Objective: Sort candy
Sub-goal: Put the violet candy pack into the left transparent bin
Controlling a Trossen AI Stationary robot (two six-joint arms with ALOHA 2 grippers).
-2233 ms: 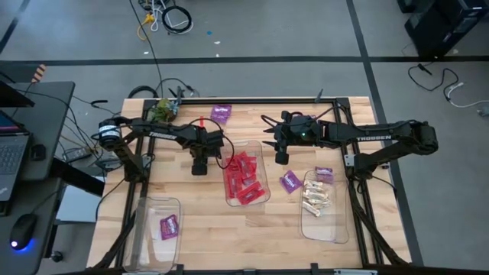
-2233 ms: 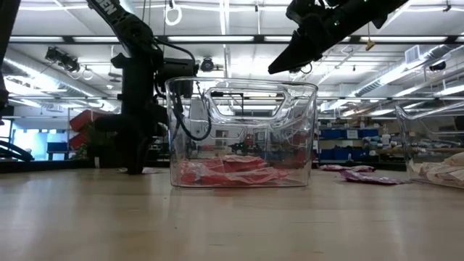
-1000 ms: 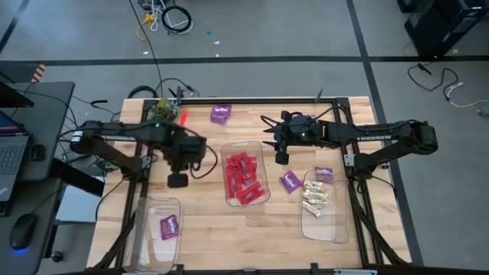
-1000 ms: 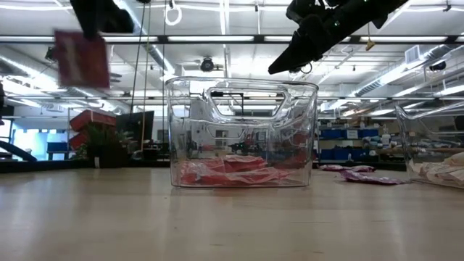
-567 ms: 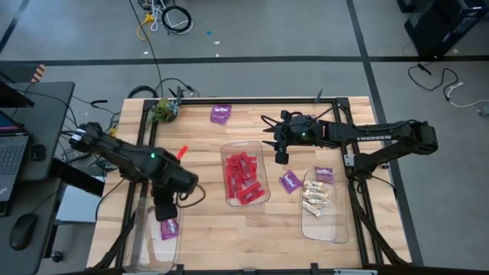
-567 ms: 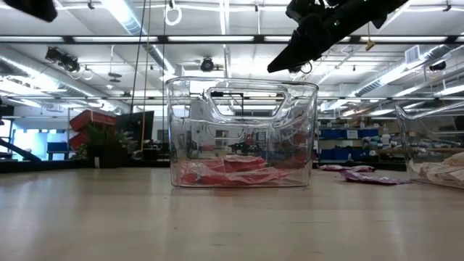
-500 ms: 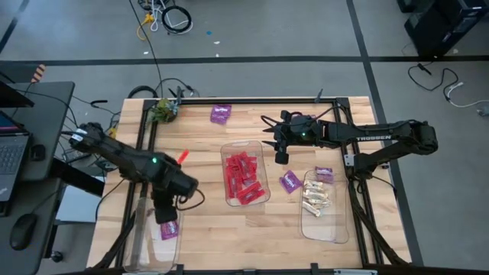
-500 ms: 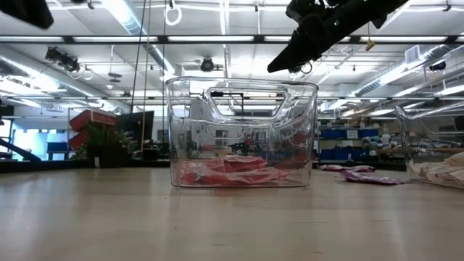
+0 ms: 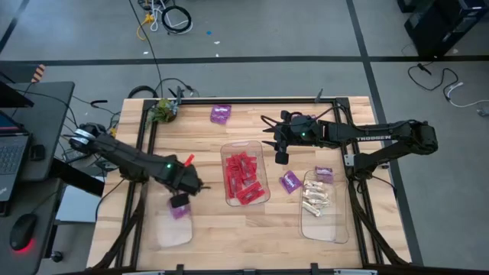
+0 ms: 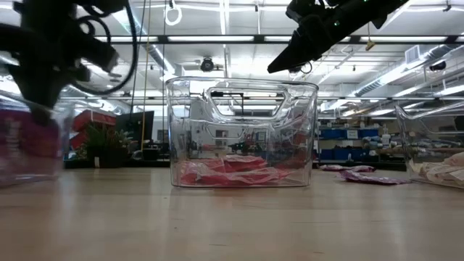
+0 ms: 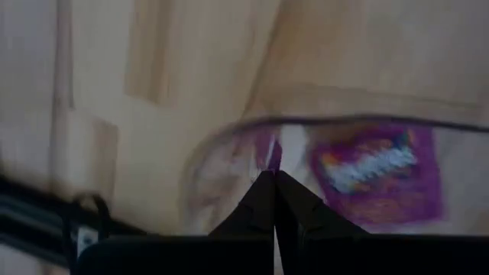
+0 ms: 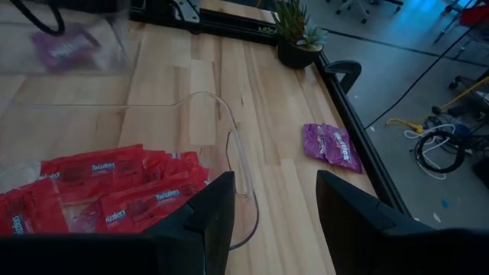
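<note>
Sorting looks mostly done: the red candies (image 9: 243, 177) fill the centre bin (image 9: 263, 156), the cream pieces (image 9: 315, 198) sit in the right bin (image 9: 306, 226), and 1 purple packet (image 9: 179, 211) lies in the left bin (image 9: 160, 233) at lower left. You have 4 purple packets left outside that bin: 1 (image 9: 221, 113) at upper centre, 1 partly hidden under your right arm, 1 left of the right bin and 1 at the right bin's far end. Your left gripper (image 9: 180, 200) is clenched on that left bin's rim, while your right gripper (image 9: 280, 156) hangs released and empty above the centre bin's upper right.
</note>
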